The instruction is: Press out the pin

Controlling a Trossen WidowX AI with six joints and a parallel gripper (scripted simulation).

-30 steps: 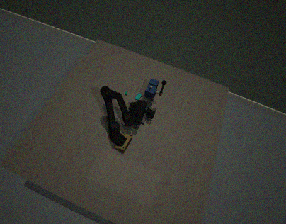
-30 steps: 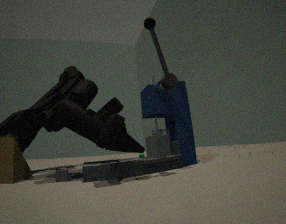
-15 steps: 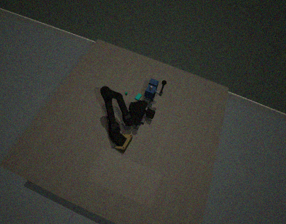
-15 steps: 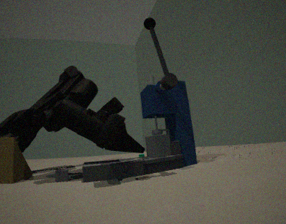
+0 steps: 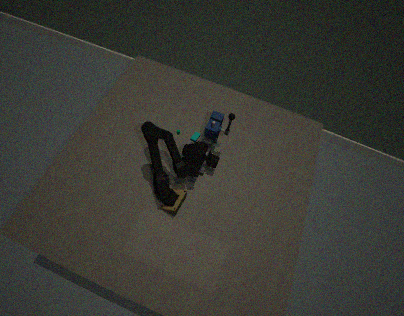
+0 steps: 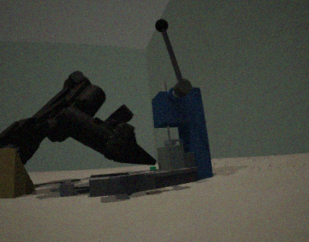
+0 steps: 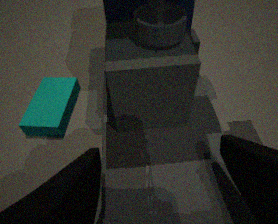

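Jaws (image 5: pixel 204 146) (image 6: pixel 155 163) stand wide, nothing between them. I've got them low, facing the near side of the grey rectangular block (image 6: pixel 170 158) (image 7: pixel 152 95); wrist view has a black fingertip on each side of the frame and the block ahead, between their lines. Block sits upright at the blue press (image 5: pixel 215 120) (image 6: pixel 201 136) (image 7: pixel 114 7), below its overhanging head. Thin grey rod comes down from the head toward a small round grey piece (image 6: pixel 169 142) (image 7: pixel 161 37) on top of the block. Can't tell whether the pin is exactly under the punch; too dark.

Grey lever (image 5: pixel 229 124) (image 6: pixel 172 56) with a black ball knob (image 5: pixel 231 116) (image 6: pixel 161 25) is up, leaning toward my arm side in the exterior view. Long, low grey base (image 6: pixel 123 183) runs out from the press toward my black arm (image 5: pixel 155 158) (image 6: pixel 79 117). Teal flat rectangular slab (image 5: pixel 195 136) (image 7: pixel 50 104) lies on the tan counter (image 5: pixel 116 203) (image 6: pixel 242 213) (image 7: pixel 30 25), left of the block in the wrist view, apart from it. Tiny green spot (image 5: pixel 178 132) farther off, too small to name. Yellow wedge-shaped mount (image 5: pixel 181 199) (image 6: pixel 8 174) under my arm's base.
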